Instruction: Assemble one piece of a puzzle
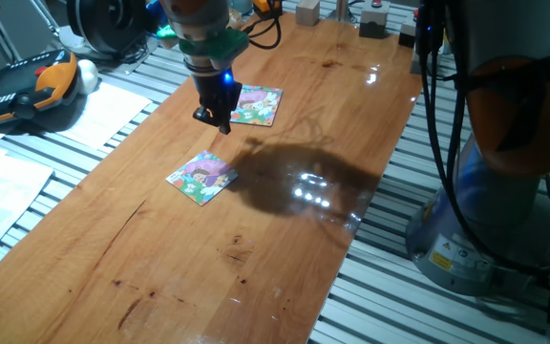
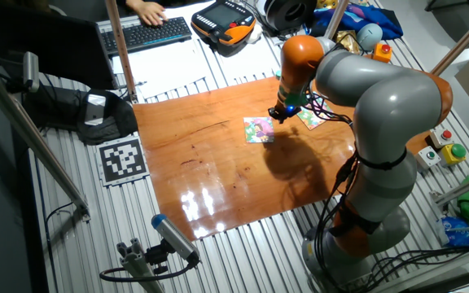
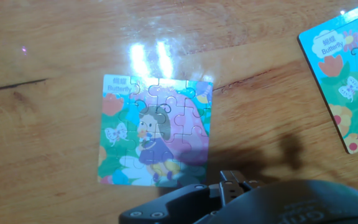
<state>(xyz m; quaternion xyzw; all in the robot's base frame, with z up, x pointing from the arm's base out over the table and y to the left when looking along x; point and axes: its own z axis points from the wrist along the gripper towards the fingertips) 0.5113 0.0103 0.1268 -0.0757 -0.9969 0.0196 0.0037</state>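
A glossy wooden table (image 1: pixel 285 239) is seen on a slatted metal bench, with a keyboard (image 2: pixel 149 34) at the far edge. The puzzle (image 3: pixel 156 131), a square cartoon board with green edges, lies flat mid-table, all its pieces seemingly seated. The pincer (image 1: pixel 215 118) hangs at its 1 o'clock; whether it is clenched cannot be told. A second board (image 1: pixel 255 104) lies beyond.

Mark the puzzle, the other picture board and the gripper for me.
puzzle (image 3: pixel 155 131): hand view, middle of its picture.
other picture board (image 1: pixel 256 104): one fixed view, middle of its face.
gripper (image 1: pixel 218 121): one fixed view, at the fingertips, above the table between the two boards.
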